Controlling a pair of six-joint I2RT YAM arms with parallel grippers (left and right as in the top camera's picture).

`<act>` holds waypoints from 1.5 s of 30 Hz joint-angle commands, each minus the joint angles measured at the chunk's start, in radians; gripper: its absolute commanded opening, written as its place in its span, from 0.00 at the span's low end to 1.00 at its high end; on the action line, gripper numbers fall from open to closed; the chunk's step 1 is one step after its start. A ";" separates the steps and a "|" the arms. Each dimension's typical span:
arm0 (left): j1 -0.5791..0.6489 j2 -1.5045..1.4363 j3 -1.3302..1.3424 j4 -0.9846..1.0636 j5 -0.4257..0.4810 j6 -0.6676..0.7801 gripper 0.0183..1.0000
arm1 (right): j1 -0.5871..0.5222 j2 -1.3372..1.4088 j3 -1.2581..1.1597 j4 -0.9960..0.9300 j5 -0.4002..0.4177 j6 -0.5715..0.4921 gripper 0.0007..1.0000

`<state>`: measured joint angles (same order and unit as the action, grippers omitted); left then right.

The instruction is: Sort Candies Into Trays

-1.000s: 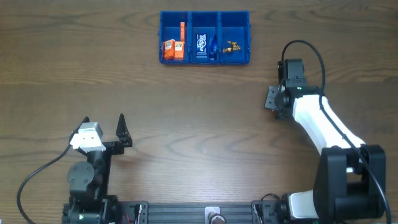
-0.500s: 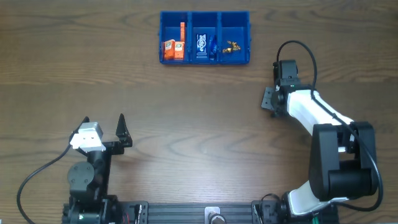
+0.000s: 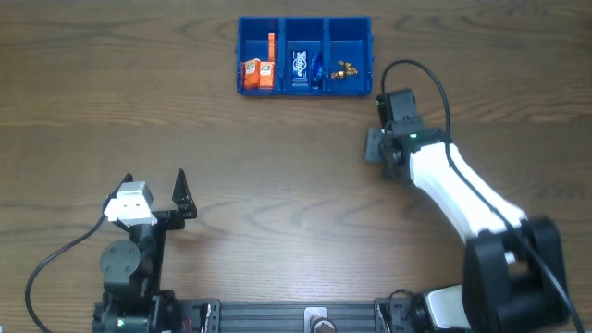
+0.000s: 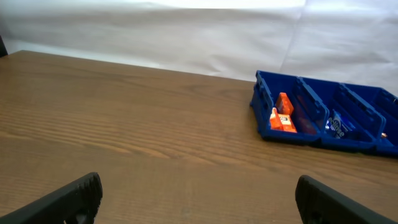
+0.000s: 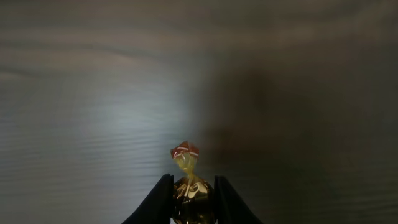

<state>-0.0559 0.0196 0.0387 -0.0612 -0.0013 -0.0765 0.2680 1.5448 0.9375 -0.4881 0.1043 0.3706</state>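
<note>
Wood-grain brown table lies under everything in the top view. At its far side sits the blue plastic three-compartment tray. It holds small orange boxes in the compartment at the view's left, blue-wrapped candies in the middle and gold-wrapped candies at the right. The right gripper hangs near the tray's right corner. Over the last second its arm has swung leftward and closer to the tray, while the left gripper has stayed parked by its base. I judge this to be the carry step, heading for the gold compartment.

From the left wrist, the left gripper's fingers stand wide apart with only bare table between them. The tray is well ahead, and the orange boxes are visible inside it.

From the right wrist, the right gripper is clenched on a round gold-foil candy with a reddish twisted top. It is held above plain wood, not yet over the tray.

The orange boxes and the blue wrappers carry print, but it is too small to read.
</note>
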 commanded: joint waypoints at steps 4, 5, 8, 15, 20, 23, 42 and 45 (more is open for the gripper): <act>0.003 -0.001 -0.033 -0.017 -0.002 0.013 1.00 | 0.038 0.041 0.462 -0.043 0.011 -0.048 0.17; 0.003 -0.001 -0.033 -0.017 -0.002 0.013 1.00 | 0.037 0.080 0.523 -0.054 0.011 -0.071 0.17; 0.003 -0.001 -0.033 -0.017 -0.002 0.013 1.00 | 0.029 0.235 0.731 -0.118 0.053 -0.092 0.17; 0.003 -0.001 -0.033 -0.017 -0.002 0.013 1.00 | 0.013 0.485 0.916 -0.157 0.059 -0.106 0.18; 0.003 -0.001 -0.033 -0.017 -0.002 0.013 1.00 | 0.006 0.546 0.916 -0.155 0.051 -0.106 0.18; 0.003 -0.001 -0.033 -0.017 -0.002 0.013 1.00 | 0.011 0.551 0.916 -0.153 0.051 -0.106 0.18; 0.003 -0.001 -0.033 -0.017 -0.002 0.013 1.00 | -0.083 -0.059 0.426 0.064 0.090 -0.224 1.00; 0.003 -0.001 -0.033 -0.017 -0.002 0.013 1.00 | -0.165 -0.338 0.201 0.097 0.090 -0.229 1.00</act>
<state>-0.0559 0.0196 0.0387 -0.0620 -0.0013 -0.0769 0.1703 1.4067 1.3079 -0.3935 0.1680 0.1772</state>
